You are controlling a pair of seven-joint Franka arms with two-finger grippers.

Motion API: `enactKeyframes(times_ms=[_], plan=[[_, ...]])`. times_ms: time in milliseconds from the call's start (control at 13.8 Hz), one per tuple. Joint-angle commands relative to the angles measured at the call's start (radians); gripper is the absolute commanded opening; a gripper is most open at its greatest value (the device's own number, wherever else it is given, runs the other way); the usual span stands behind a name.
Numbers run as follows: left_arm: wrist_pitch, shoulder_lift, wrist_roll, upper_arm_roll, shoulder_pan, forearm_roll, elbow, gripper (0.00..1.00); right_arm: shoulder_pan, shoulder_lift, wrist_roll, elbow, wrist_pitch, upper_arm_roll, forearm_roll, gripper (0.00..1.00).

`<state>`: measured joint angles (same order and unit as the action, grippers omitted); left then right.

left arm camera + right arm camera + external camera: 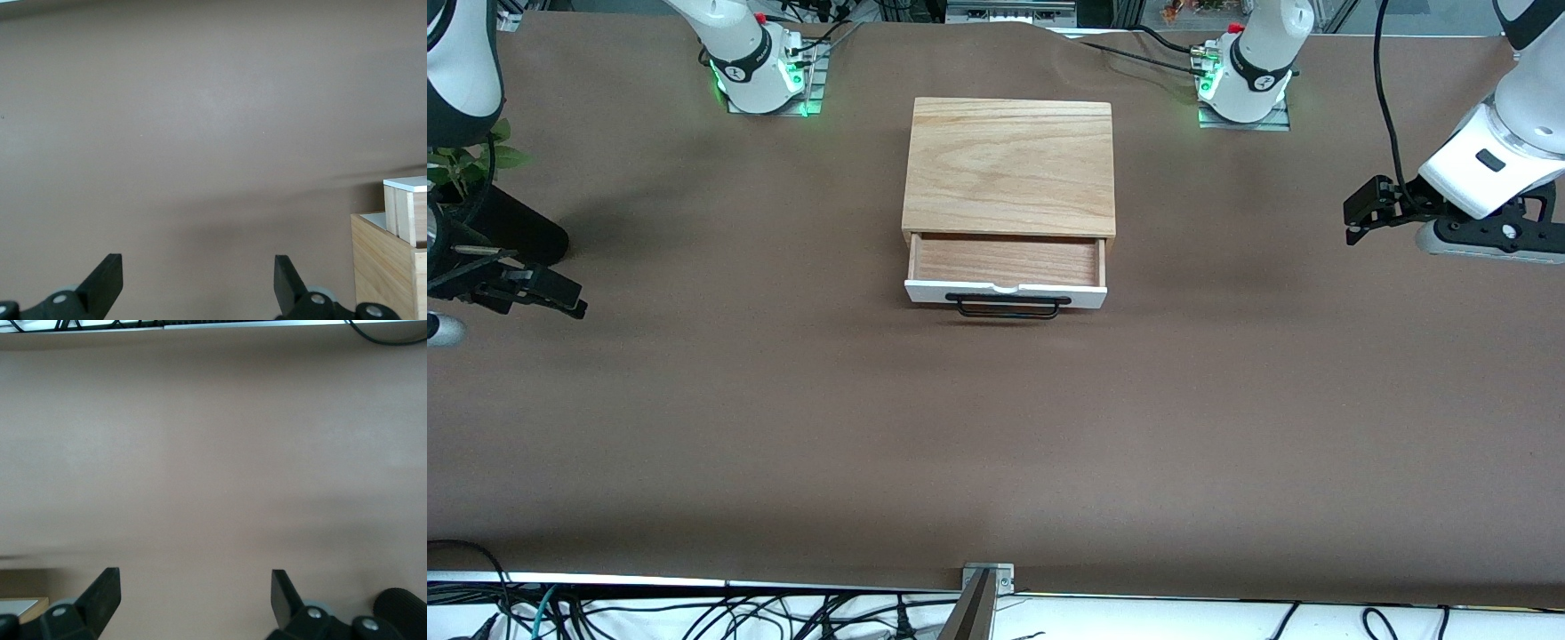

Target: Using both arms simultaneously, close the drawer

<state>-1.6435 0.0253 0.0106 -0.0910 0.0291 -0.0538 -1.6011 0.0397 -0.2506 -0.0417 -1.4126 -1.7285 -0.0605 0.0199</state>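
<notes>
Right now your drawer (1007,271) sits pulled out of the oak box (1010,164) at mid-table, its white front facing the front camera with the black handle (1009,306) across it. You can see its reddish-brown floor, bare, nothing lying in it. The box stands between the two arm bases, a bit nearer the camera than they are.

Your left gripper (1359,213) hangs over the brown table (996,427) toward the left arm's end, well apart from the drawer. Its wrist view shows both fingers (105,277) spread wide with nothing but bare table between them; you also get a corner of the box and the drawer's white panel at the edge of that view.

Your right gripper (560,298) is over the table toward the right arm's end, also well apart from the drawer. Fingers (103,588) spread wide, holding nothing. A sliver of the box shows at the corner of that wrist view.

Neither gripper touches the drawer or handle.

A small green plant (467,164) stands by the right arm.
</notes>
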Motion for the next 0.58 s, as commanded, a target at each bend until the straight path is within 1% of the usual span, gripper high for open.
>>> enactKeyframes(times_ms=[0, 509], plan=[[0.031, 0.024, -0.018, -0.001, 0.0, -0.011, 0.047, 1.0, -0.014, 0.005, 0.006, 0.0, -0.005, 0.013, -0.005, 1.0], [0.031, 0.024, -0.018, -0.001, -0.001, -0.011, 0.047, 1.0, -0.014, -0.001, 0.005, 0.0, -0.006, 0.013, -0.006, 1.0]])
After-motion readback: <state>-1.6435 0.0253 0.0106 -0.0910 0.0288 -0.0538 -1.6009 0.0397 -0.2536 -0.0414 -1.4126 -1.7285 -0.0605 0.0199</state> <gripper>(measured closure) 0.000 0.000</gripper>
